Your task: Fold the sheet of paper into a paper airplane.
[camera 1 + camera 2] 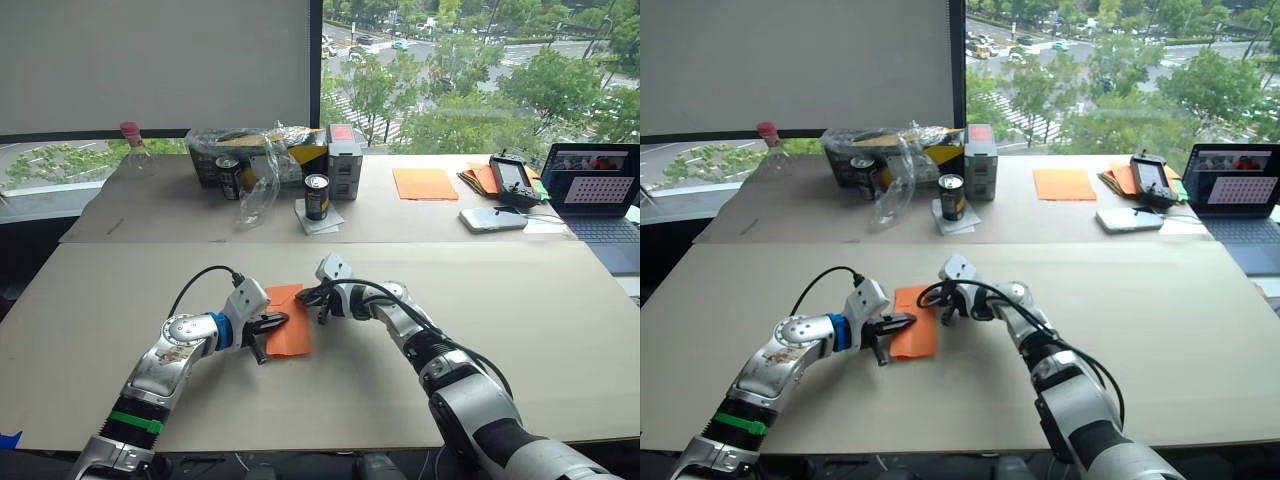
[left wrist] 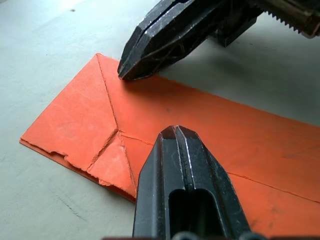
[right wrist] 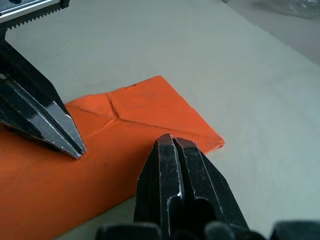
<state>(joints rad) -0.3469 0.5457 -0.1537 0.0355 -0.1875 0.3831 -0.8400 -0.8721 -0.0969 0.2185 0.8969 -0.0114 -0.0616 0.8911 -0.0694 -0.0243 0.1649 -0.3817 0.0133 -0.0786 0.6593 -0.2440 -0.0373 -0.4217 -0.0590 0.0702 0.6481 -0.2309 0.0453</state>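
Note:
The sheet of paper [image 1: 290, 335], bright orange, lies flat on the table, folded into a long strip. At one end, two corner flaps [image 2: 75, 120] meet at a centre crease. My left gripper [image 1: 278, 321] is shut, and its tip [image 2: 175, 132] presses down on the strip near the flaps. From the other side comes my right gripper [image 1: 320, 312], also shut, with its tip [image 3: 170, 140] on the paper's edge. The two tips stand close together on the paper, holding nothing.
At the back stand two dark cans [image 1: 316, 196], a grey box [image 1: 344, 160], a crumpled clear bag [image 1: 262, 170] and a bottle [image 1: 133, 150]. Back right lie a paler orange sheet [image 1: 424, 183], mixed-colour papers [image 1: 478, 178], a controller [image 1: 512, 178], a phone [image 1: 492, 218] and a laptop [image 1: 595, 190].

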